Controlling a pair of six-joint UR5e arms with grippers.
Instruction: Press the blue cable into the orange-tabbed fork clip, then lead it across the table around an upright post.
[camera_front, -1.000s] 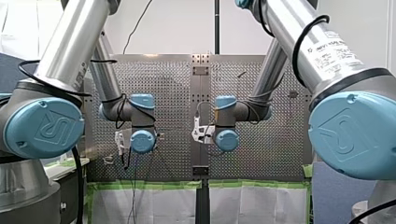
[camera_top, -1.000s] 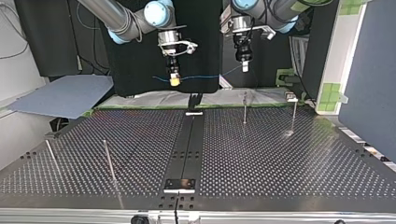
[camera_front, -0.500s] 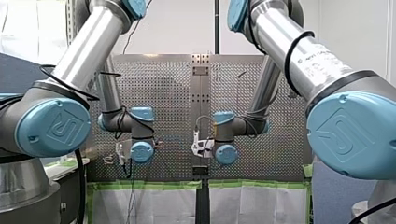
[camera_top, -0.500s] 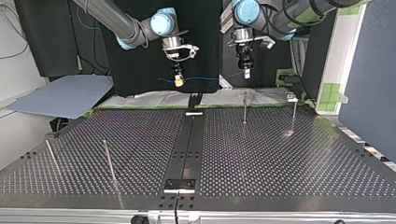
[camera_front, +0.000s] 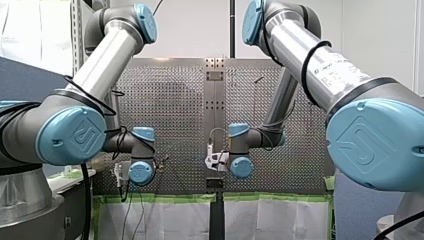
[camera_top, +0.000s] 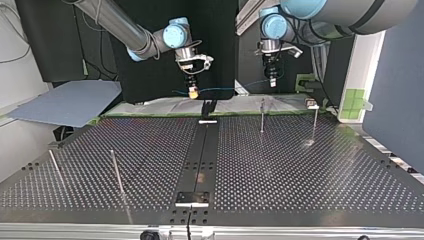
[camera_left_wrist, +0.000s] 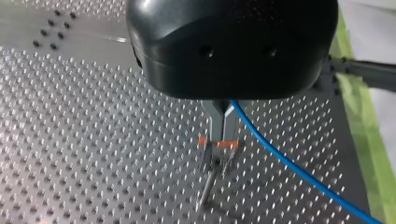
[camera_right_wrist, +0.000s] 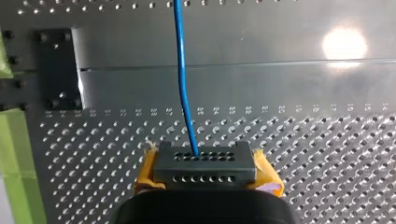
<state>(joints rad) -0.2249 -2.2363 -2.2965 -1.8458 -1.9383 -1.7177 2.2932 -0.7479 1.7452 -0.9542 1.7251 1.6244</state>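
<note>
The blue cable (camera_top: 227, 88) hangs taut between my two grippers above the table's far edge in the top view. My left gripper (camera_left_wrist: 223, 138), with thin metal fingers, is shut on the blue cable (camera_left_wrist: 289, 167), which trails off to one side. Just below its tips stands the orange-tabbed fork clip (camera_left_wrist: 218, 145). My right gripper (camera_right_wrist: 201, 158), with yellow pads (camera_right_wrist: 146, 175), is shut on the blue cable (camera_right_wrist: 183, 84), which runs straight ahead of it. In the top view my right gripper (camera_top: 192, 91) is left of my left gripper (camera_top: 273, 82).
Thin upright posts stand on the perforated table (camera_top: 300, 170): two at the far right (camera_top: 262, 116) (camera_top: 315, 122) and two leaning ones at the near left (camera_top: 116, 170) (camera_top: 54, 166). A black centre strip (camera_top: 202, 155) runs down the table. Green tape (camera_right_wrist: 18, 168) edges the board.
Both arms have come lower with the cable. In the top view my left gripper has moved right and down, my right gripper slightly right and down.
</note>
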